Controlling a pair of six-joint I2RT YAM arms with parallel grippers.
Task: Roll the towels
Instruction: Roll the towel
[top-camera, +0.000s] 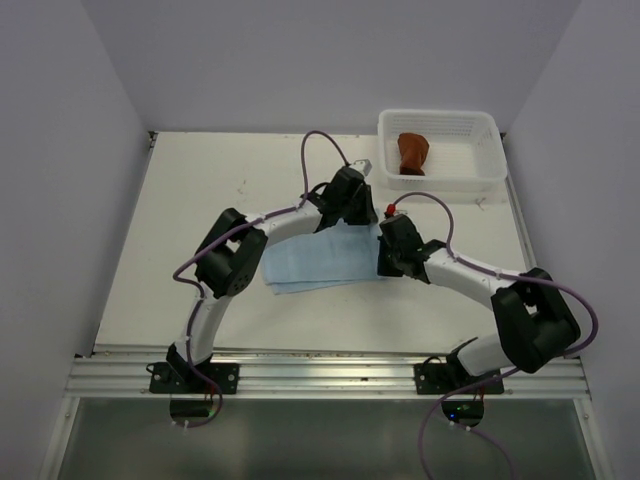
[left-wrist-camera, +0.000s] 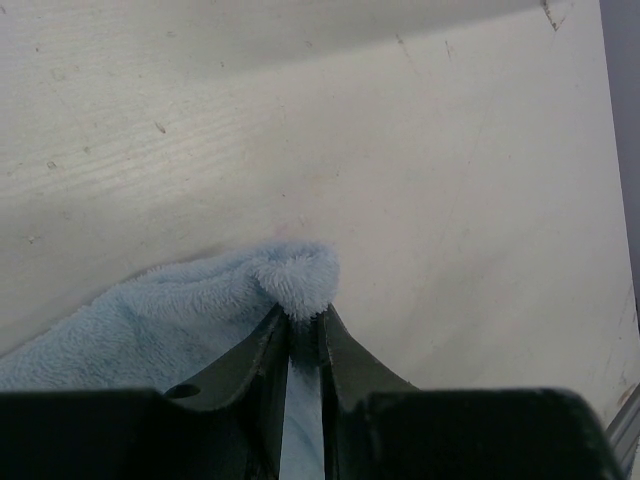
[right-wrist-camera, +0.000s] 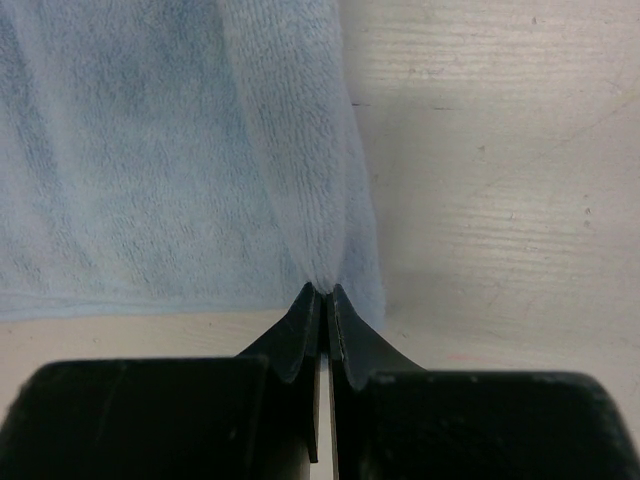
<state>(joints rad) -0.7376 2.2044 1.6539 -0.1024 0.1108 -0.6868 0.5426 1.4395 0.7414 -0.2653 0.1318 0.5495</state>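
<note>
On the table (top-camera: 190, 230), the left gripper (left-wrist-camera: 305, 318) pinches a corner of the blue towel (top-camera: 315, 262) and the right gripper (right-wrist-camera: 325, 291) pinches a fold at its edge.

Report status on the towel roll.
Left gripper shut on blue towel corner, right gripper on its edge. Towel mostly flat, unrolled. Brown towel in basket; nothing blocking.

Left gripper (left-wrist-camera: 305, 320): jaws nearly together, tips pinching a corner of the light blue towel (left-wrist-camera: 180, 310). Right gripper (right-wrist-camera: 327, 295): jaws pressed together on a fold of the same towel (tips meeting). Both arms elbow-bent, wrists pitched down, grippers near each other.
</note>
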